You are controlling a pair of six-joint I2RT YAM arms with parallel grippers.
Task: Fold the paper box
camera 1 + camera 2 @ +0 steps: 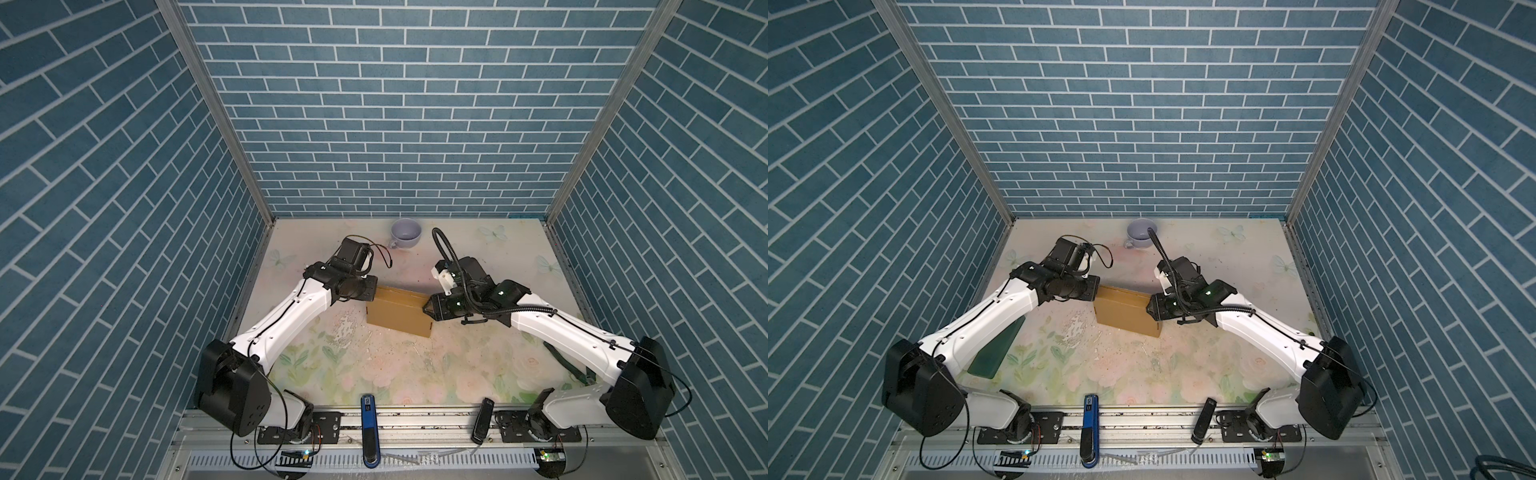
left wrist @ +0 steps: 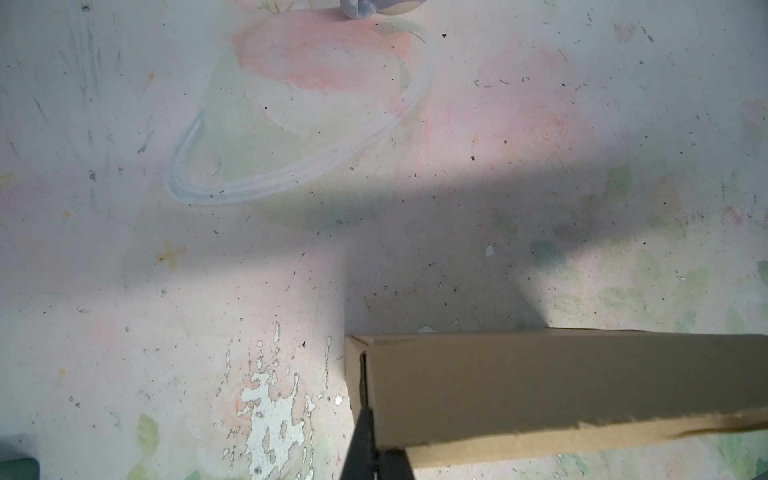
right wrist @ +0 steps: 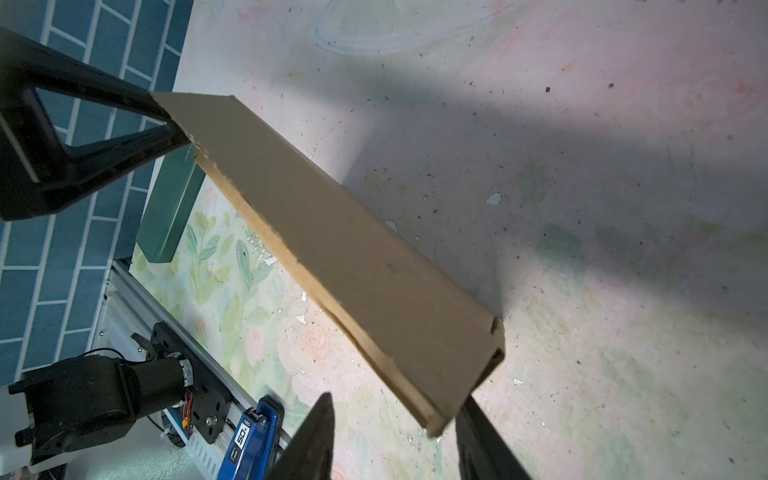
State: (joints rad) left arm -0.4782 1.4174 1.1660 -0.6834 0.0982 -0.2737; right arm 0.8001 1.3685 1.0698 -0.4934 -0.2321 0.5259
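The paper box (image 1: 399, 313) (image 1: 1126, 312) is a shallow brown cardboard box, folded shut and tilted up on a long side mid-table between both arms. My left gripper (image 1: 372, 291) (image 1: 1096, 293) (image 2: 372, 432) is shut on the box's left end, one fingertip (image 2: 365, 415) in the corner slit. In the right wrist view its fingers (image 3: 158, 120) meet at the box's (image 3: 353, 266) far end. My right gripper (image 1: 427, 309) (image 1: 1148, 310) (image 3: 397, 397) is open around the near end. The box corner sits close to one finger, with a gap to the other.
A lavender cup (image 1: 406, 234) (image 1: 1142, 234) stands at the back of the floral table (image 1: 415, 374). A dark green flat board (image 1: 994, 349) (image 3: 172, 212) lies under the left arm. A blue stapler (image 1: 369, 428) (image 3: 249, 440) and a black tool (image 1: 482, 419) rest on the front rail.
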